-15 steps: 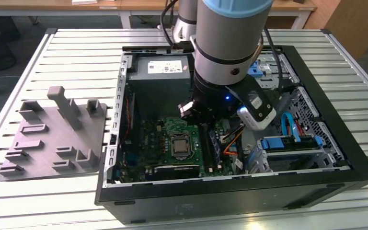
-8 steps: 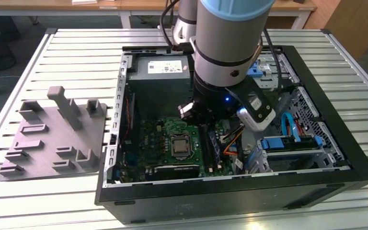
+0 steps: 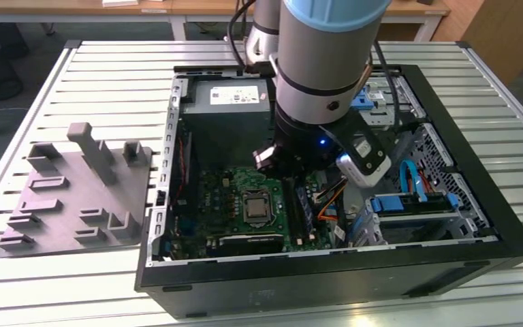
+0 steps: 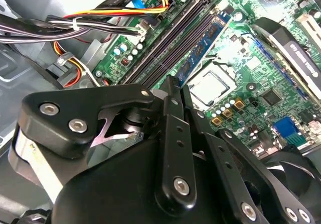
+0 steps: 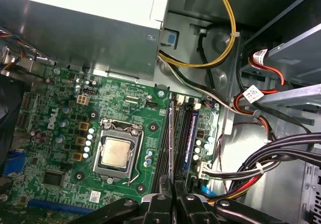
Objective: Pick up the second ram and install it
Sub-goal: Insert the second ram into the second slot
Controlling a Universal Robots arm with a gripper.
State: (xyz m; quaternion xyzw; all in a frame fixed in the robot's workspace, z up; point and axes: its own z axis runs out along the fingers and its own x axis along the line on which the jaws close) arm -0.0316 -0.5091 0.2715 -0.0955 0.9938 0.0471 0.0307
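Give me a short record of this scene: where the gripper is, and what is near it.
place: inside an open computer case on a slatted table
gripper: low over the memory slots, beside the processor
blue memory stick: standing on edge in a slot, close to the gripper's tip
held or not: cannot tell
cables: bundled at the side of the board
outside the case: grey holder tray
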